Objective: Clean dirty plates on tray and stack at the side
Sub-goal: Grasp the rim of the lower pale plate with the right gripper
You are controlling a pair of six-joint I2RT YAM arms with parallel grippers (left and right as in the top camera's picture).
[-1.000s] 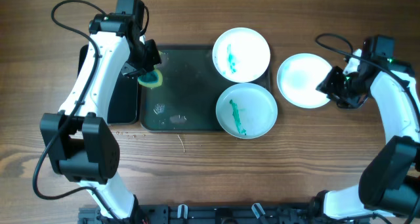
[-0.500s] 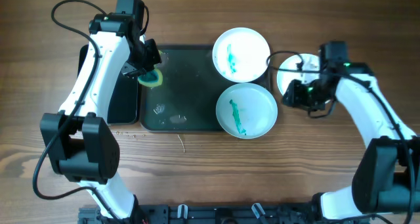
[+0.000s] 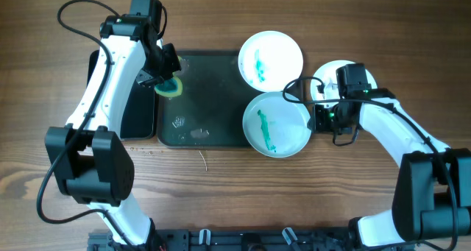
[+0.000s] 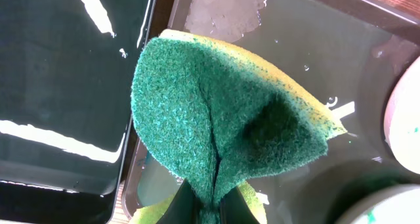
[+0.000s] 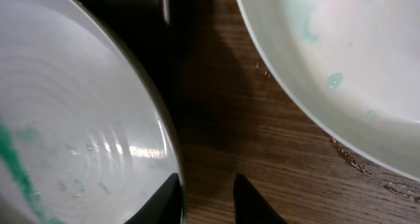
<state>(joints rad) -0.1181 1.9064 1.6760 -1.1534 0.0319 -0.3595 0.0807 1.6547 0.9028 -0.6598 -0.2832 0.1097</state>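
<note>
Teal smears streak the white plates (image 3: 271,59); the sponge (image 4: 223,119) is green over yellow.

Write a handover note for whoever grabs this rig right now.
Left gripper: shut on the sponge, over the tray's left end.
Right gripper: open, holding nothing, at the near plate's right rim.
Near plate and far plate: on the tray's right end, both teal-smeared.
Third plate: on the table to the right, faint teal specks only.
Left to do: wipe both smeared plates and stack them at the side.
</note>
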